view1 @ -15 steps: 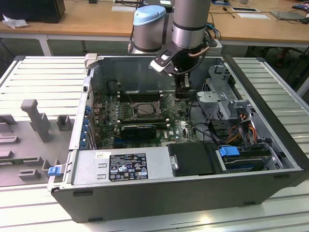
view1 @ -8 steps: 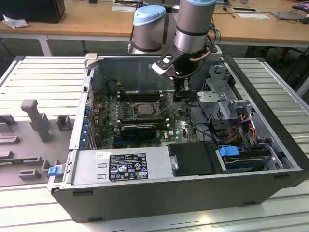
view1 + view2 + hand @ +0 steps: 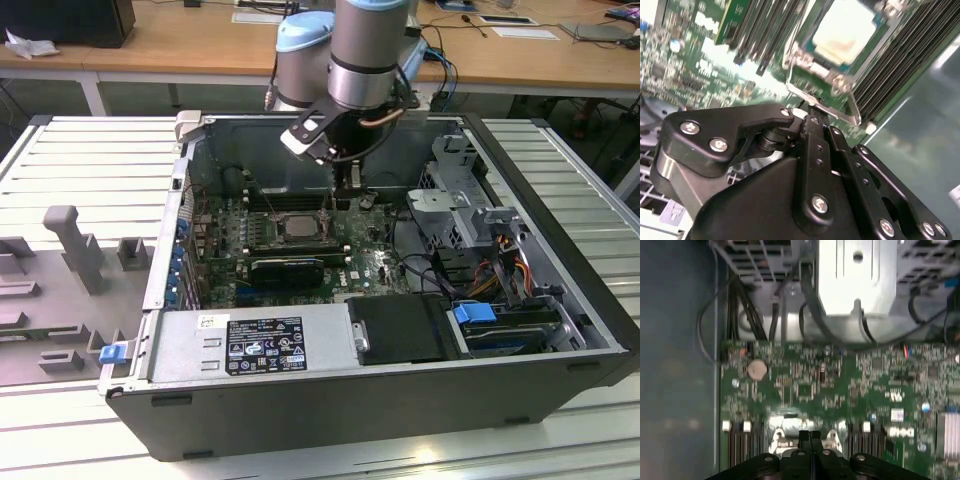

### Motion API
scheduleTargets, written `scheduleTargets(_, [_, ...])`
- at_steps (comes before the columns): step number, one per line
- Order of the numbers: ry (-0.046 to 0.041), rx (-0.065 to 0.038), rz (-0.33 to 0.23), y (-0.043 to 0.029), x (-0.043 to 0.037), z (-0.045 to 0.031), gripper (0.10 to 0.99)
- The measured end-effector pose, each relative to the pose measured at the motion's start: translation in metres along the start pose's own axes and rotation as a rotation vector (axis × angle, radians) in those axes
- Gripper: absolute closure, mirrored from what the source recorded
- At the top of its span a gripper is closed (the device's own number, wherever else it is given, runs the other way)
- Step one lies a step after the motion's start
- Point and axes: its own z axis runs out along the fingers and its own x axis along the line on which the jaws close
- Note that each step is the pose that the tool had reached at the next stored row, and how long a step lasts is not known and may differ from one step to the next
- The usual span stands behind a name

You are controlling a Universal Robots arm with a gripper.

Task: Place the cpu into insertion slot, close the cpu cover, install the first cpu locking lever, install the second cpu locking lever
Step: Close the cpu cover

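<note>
The cpu [image 3: 845, 31] is a pale square chip lying in the insertion slot [image 3: 297, 226] on the green board. The silvery cpu cover [image 3: 805, 62] lies flat around it, with the chip showing through its window. A thin metal locking lever [image 3: 827, 106] runs along the socket's near edge. My gripper [image 3: 809, 119] is shut, with nothing visible between its black fingertips [image 3: 804, 434]. The tips hang just over that edge of the socket frame [image 3: 782, 439]. In the exterior view my gripper [image 3: 345, 192] is inside the case, beside the slot on the exterior view's right.
Long black memory slots [image 3: 900, 55] flank the socket. A metal drive cage [image 3: 455, 195] and cable bundles [image 3: 495, 270] crowd the case on the exterior view's right. The power supply [image 3: 265, 340] fills the front. A grey fixture [image 3: 75, 245] stands on the table outside.
</note>
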Motion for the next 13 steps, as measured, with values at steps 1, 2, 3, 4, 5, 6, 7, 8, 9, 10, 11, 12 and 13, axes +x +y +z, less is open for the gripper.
scheduleTargets(1, [0.0001, -0.001, 0.000, -0.0042, 0.0000, 0.0000, 0.980])
scheduleTargets(2, [0.0004, -0.003, 0.000, -0.0090, 0.0001, 0.0004, 0.980])
scheduleTargets(3, [0.0002, -0.005, 0.000, -0.0136, 0.0001, 0.0012, 0.980])
scheduleTargets(4, [0.0002, -0.006, 0.000, -0.0158, 0.0001, 0.0021, 0.980])
scheduleTargets(5, [0.0001, -0.006, 0.000, -0.0172, 0.0001, 0.0035, 0.980])
scheduleTargets(6, [0.0001, -0.007, 0.000, -0.0183, 0.0001, 0.0059, 0.980])
scheduleTargets(7, [0.0002, -0.007, 0.000, -0.0187, 0.0001, 0.0079, 0.980])
scheduleTargets(8, [0.0001, -0.007, 0.000, -0.0193, 0.0000, 0.0112, 0.980])
scheduleTargets(9, [0.0001, -0.007, 0.000, -0.0196, 0.0000, 0.0135, 0.980])
scheduleTargets(10, [0.0002, -0.007, 0.000, -0.0209, 0.0000, 0.0147, 0.980])
scheduleTargets(11, [0.0002, -0.007, 0.000, -0.0245, 0.0000, 0.0156, 0.980])
scheduleTargets(12, [-0.0001, -0.007, -0.002, -0.0316, 0.0000, 0.0161, 0.980])
scheduleTargets(13, [0.0001, -0.007, -0.002, -0.0352, 0.0001, 0.0162, 0.980])
